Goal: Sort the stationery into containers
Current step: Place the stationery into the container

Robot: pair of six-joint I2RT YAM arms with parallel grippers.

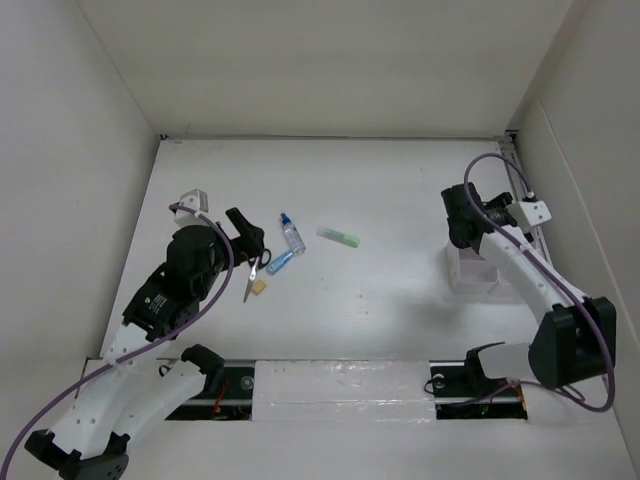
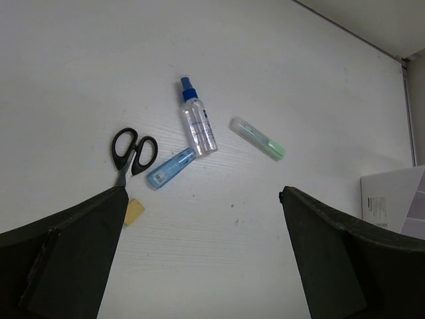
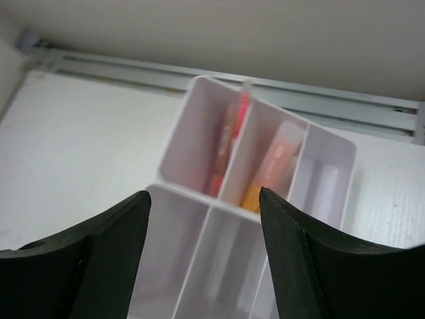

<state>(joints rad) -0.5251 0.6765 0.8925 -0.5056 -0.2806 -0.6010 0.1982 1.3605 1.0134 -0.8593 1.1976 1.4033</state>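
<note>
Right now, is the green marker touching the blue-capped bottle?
Apart. The left wrist view shows a strip of table between the green marker and the blue-capped bottle.

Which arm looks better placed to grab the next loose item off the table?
Left. The left gripper, open, hangs just short of the scissors and spray bottle, while the right gripper is over the organiser, across the table.
</note>
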